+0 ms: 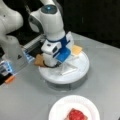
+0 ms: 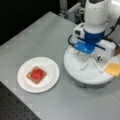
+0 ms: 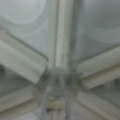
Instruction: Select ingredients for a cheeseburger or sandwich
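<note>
The sandwich [image 2: 36, 74], toast topped with a red disc, is sitting on the white plate [image 2: 51, 65], well apart from the round tray [image 2: 82, 75]. The hand [image 2: 87, 48] is hanging low over that tray (grip unreadable), risking nudging the yellow square [image 2: 113, 68] off the tray's rim.

Raised dividers [image 2: 86, 62] (white ribs) crowd the tray [image 2: 75, 72] beneath the pincer [image 1: 51, 63].

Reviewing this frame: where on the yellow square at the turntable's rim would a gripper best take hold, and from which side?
The yellow square lies flat on the white round tray, one corner jutting past the rim. That overhanging edge is probably the best grip, approached from outside the tray with jaws above and below. The gripper sits low over the tray's dividers.
</note>
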{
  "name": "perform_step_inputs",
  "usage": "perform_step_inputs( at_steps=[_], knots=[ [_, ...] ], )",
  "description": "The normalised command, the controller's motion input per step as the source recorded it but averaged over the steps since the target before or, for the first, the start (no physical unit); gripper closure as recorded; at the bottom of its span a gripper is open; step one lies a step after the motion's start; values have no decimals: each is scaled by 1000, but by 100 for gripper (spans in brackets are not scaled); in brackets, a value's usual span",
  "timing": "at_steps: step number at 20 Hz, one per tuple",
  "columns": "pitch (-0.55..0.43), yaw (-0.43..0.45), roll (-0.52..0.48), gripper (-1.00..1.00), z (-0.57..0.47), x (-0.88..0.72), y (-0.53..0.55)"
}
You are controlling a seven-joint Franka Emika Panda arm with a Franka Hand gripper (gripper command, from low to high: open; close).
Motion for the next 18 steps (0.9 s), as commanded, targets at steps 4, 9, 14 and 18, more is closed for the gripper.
perform_step_inputs(
  at_steps=[4,9,14,18],
  knots=[
    [-143,198,-97,-100,-140,-151,-104],
    [-148,186,-108,-100,-126,-132,-98],
    [-132,177,-129,-100,-152,-139,-87],
    [-119,177,-149,-100,-157,-142,-50]
  ],
)
